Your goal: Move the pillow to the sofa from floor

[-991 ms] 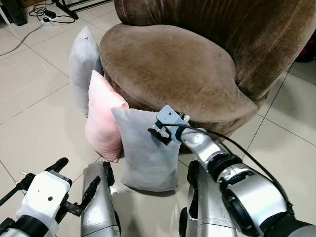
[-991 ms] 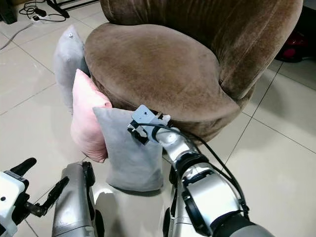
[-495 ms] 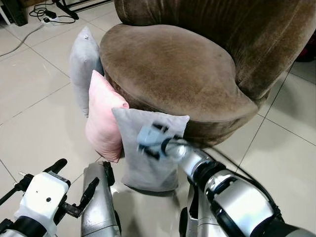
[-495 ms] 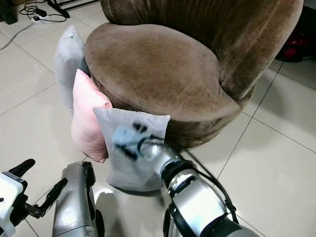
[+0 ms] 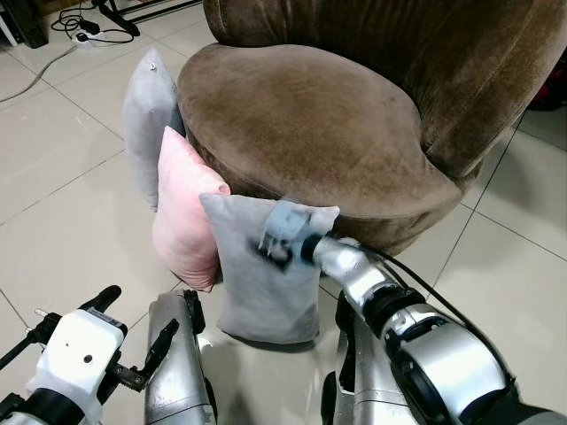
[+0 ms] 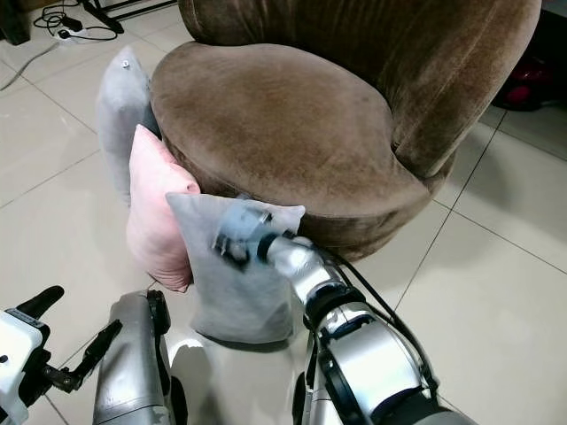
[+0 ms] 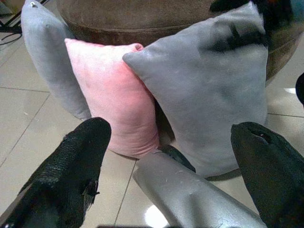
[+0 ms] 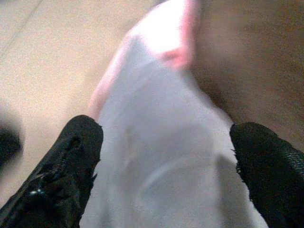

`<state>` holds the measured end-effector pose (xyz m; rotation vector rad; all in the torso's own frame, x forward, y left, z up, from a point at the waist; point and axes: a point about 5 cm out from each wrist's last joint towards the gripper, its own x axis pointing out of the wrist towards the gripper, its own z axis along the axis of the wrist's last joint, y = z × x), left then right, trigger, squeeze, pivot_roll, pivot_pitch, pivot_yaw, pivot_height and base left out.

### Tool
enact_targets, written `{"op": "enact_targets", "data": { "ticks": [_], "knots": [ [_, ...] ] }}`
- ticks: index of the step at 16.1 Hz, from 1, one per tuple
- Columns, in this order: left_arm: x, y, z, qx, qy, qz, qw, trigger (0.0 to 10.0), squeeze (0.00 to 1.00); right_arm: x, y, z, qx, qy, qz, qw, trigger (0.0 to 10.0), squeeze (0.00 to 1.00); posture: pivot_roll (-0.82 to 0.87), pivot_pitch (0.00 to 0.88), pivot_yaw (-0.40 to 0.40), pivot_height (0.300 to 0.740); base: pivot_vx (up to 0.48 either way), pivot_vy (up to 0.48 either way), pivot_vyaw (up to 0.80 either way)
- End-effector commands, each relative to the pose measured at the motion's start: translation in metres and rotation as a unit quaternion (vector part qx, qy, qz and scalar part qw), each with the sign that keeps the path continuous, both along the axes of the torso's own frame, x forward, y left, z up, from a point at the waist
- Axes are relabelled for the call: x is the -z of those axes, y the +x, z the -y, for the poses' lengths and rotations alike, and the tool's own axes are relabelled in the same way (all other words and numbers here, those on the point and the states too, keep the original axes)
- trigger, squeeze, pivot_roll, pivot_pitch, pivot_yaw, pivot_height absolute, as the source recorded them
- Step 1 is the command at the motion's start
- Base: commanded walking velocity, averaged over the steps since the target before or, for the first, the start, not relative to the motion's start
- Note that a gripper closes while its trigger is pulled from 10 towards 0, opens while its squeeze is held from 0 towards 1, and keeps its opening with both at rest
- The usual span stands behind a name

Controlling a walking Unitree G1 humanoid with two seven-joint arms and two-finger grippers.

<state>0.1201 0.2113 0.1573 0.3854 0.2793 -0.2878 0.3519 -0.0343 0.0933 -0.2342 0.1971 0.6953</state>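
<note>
The task is only beginning: the nearest grey pillow [image 5: 266, 270] is standing on the floor [image 5: 62, 221], leaning on the sofa [image 5: 301, 124] base, a pink pillow [image 5: 184, 208] at its 9 o'clock. The right gripper [image 8: 161, 190] is hovering at its top edge, fingers spread, gripping nothing. The left gripper [image 7: 166, 171] is waiting low, also spread. Grasping, lifting and placing are remaining.

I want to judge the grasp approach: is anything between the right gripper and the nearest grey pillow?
Nothing visible. The right gripper, fingers spread wide, is right at the top edge of the grey pillow, which leans against the brown sofa beside a pink pillow.
</note>
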Motion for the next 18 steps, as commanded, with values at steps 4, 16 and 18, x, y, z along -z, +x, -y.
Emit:
{"op": "enact_targets", "data": {
  "ticks": [4,16,18],
  "knots": [
    [0.001,-0.004,0.000,-0.001,0.002,-0.007,1.000,10.0,0.00,0.006,0.014,0.042,0.256,0.143,-0.097,0.951,10.0,1.00,0.11,0.161,-0.038,0.445,0.000,0.000,0.00],
    [-0.003,-0.012,-0.001,-0.002,0.008,-0.018,1.000,10.0,0.00,0.031,-0.010,-0.003,0.312,0.299,-0.276,0.859,0.0,0.00,0.13,0.176,-0.030,0.445,0.000,0.000,0.00],
    [-0.003,-0.012,-0.001,-0.002,0.008,-0.018,1.000,10.0,0.00,0.032,-0.011,-0.004,0.311,0.301,-0.277,0.858,0.0,0.00,0.13,0.175,-0.029,0.445,0.000,0.000,0.00]
  ]
}}
